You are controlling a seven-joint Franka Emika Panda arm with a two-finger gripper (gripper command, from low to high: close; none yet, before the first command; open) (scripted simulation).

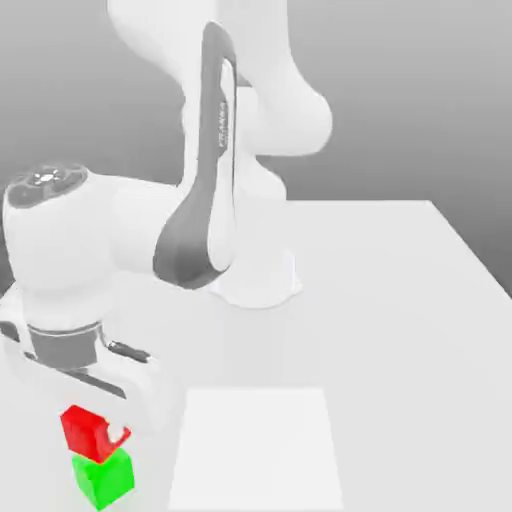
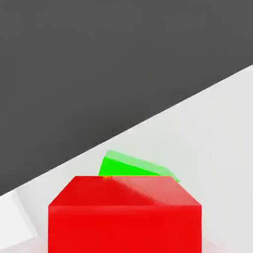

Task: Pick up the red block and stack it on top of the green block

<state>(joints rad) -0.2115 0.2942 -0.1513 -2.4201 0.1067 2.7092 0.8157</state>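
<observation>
1. from the exterior view i see the red block (image 1: 87,430) just above the green block (image 1: 104,476), low near that view's left edge, slightly skewed so its corners overhang unevenly.
2. the gripper (image 1: 100,425) hangs right at the red block; a white fingertip (image 1: 117,436) overlaps its right face. i can't tell whether the fingers are spread or pinching the block.
3. in the hand view the red block (image 2: 124,215) looms large and close, with the green block (image 2: 129,167) peeking out behind its top edge.
4. the table (image 1: 400,330) is wide open toward the exterior view's right; a paler square patch (image 1: 255,450) lies just beside the blocks.
5. the arm's base (image 1: 255,285) stands well apart from the blocks, further back on the table.
</observation>
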